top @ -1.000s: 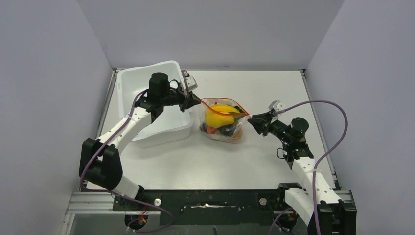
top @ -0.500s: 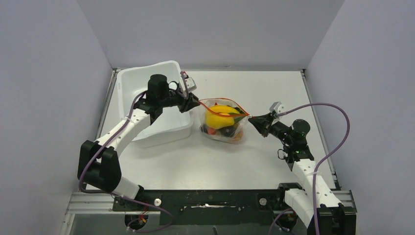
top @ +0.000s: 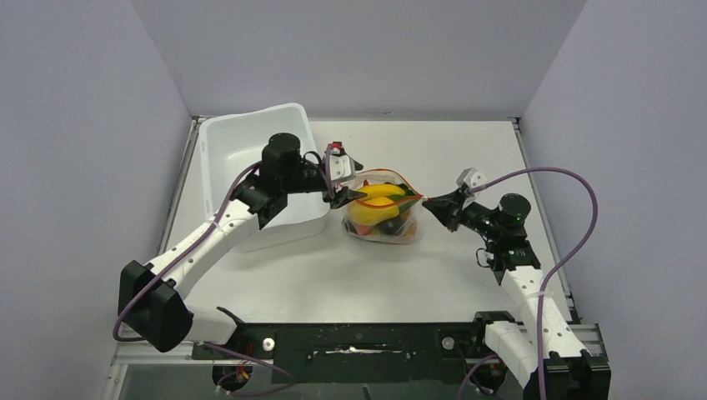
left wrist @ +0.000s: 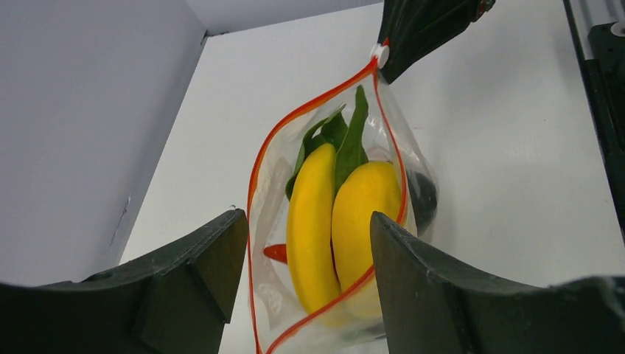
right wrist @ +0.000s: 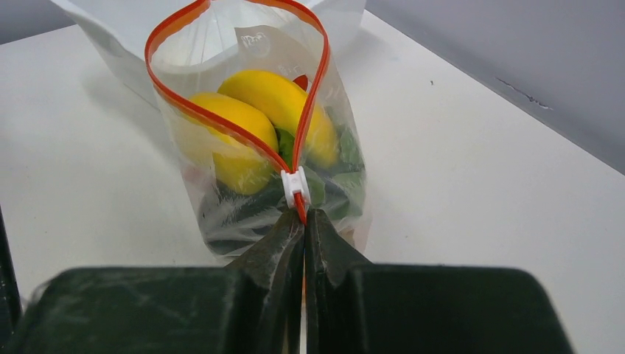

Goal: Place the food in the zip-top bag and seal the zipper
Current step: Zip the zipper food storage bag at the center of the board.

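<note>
While the right gripper (right wrist: 304, 220) was pinched fully closed on a corner of the zip-top bag (top: 382, 218), just behind the white slider (right wrist: 295, 184) of the red zipper (left wrist: 250, 221), the left gripper (left wrist: 309, 228) gaped wide, fingers (left wrist: 199, 258) flanking the bag's unsealed mouth; the food (right wrist: 274, 92) sat inside the bag, which stood on the table (top: 467, 150) beside the white tub (top: 233, 142)
</note>
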### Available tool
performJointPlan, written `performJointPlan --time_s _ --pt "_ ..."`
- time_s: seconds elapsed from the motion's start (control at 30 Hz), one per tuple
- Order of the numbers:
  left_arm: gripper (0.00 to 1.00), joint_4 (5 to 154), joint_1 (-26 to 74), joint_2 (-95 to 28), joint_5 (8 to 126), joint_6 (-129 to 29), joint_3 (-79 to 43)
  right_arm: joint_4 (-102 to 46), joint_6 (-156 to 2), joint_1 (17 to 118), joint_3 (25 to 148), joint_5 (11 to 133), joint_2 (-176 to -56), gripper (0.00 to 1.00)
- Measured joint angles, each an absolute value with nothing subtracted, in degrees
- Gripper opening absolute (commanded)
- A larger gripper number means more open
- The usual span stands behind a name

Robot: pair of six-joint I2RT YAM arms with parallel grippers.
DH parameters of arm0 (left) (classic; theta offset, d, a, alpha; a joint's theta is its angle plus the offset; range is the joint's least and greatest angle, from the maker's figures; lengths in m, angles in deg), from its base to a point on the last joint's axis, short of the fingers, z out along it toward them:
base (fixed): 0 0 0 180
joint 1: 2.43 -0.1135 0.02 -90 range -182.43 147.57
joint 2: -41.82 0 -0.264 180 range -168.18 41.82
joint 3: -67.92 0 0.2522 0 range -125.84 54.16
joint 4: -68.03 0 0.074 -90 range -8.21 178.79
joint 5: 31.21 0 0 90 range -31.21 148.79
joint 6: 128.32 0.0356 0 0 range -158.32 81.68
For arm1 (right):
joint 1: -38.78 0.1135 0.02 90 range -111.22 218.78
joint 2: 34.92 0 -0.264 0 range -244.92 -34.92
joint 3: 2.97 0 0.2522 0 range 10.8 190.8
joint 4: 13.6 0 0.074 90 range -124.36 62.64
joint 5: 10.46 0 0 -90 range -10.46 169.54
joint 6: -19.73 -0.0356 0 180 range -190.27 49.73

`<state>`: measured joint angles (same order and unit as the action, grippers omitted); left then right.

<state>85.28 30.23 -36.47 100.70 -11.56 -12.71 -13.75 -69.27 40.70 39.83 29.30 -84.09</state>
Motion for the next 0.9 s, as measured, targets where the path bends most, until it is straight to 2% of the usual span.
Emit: performJointPlan --time_s 0.33,0.57,0.73,0.9 --pt "0.59 84.27 37.84 -39.81 101.6 -8.06 -15.64 -18.94 -65.75 42.23 41.43 26.83 -82.65 0.0" --pt "0.53 82.02 40.81 -44.22 103.37 -8.28 -16.06 -21.23 -63.2 45.22 42.32 26.79 -82.58 0.0" --pt "0.44 81.48 41.8 -46.69 103.85 -8.74 -17.48 -21.49 -62.94 46.34 42.32 26.83 -82.58 0.0" --pt "0.44 80.99 43.06 -48.73 104.02 -8.94 -19.01 -21.51 -62.78 47.06 42.32 27.05 -82.58 0.0"
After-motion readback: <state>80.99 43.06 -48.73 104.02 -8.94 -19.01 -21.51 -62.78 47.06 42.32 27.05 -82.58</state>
